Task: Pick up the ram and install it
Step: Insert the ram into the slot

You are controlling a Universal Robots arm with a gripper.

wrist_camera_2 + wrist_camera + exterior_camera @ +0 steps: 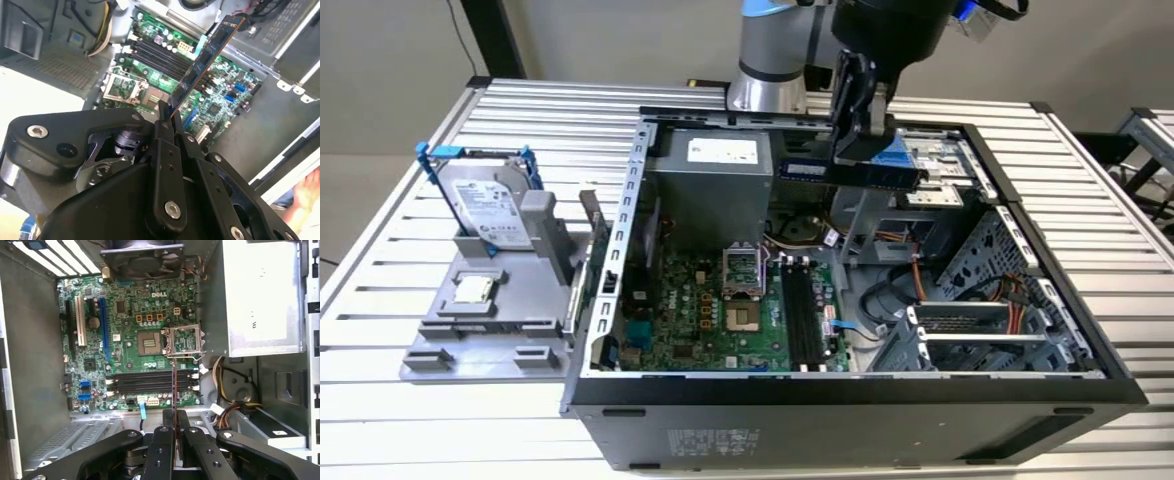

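Note:
The ram [807, 170] is a long thin stick, and my gripper [861, 150] is shut on it high over the back of the open computer case [854, 390]. It hangs level, well above the motherboard [707, 320]. In the second wrist view the ram [205, 57] juts out from between the fingers [165, 135], chips along its face. In the first wrist view the ram [174, 385] shows edge-on as a thin line crossing the black memory slots [150, 382], which lie beside the processor socket [150, 343]. The gripper [174, 422] clamps it near its middle.
A power supply [707, 185] stands at the case's back, with cables and a drive cage [974, 320] on the exterior view's right. Outside the case, a grey fixture [480, 320] holds a blue-framed hard drive [487, 205] and a small square chip [476, 288]. A person's hand [305, 195] shows beyond the case.

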